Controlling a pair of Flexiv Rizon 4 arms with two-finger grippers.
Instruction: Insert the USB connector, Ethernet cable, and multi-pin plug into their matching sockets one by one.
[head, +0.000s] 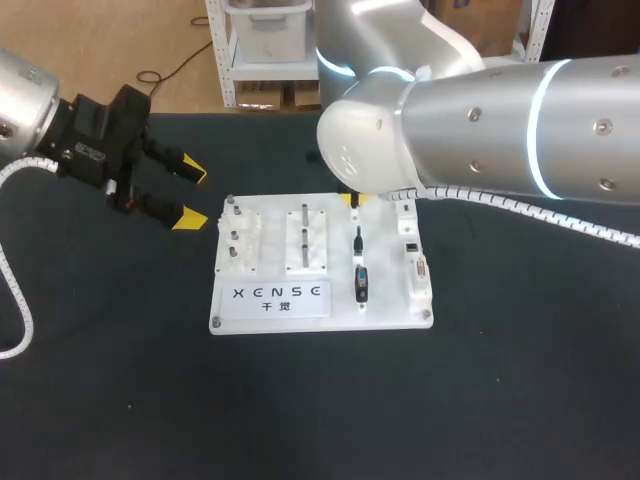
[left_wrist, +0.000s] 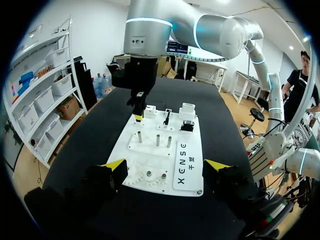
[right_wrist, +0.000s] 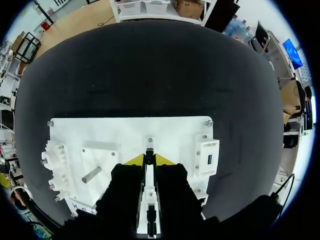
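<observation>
Thin black cable (head: 357, 240) sits in white board's (head: 270, 310) mid lane, black plug with the blue spot just at its 6 o'clock. My R fingers (head: 353, 200) pinch a separate small connector beyond cable's 12 o'clock end. L fingers (head: 190, 193) spread wide, at board's 9 o'clock over dark surface (head: 120, 380).

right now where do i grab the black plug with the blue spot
I'd take the black plug by its two long sides, coming straight down from above: it is narrow across, and the white board is bare beside it.
</observation>
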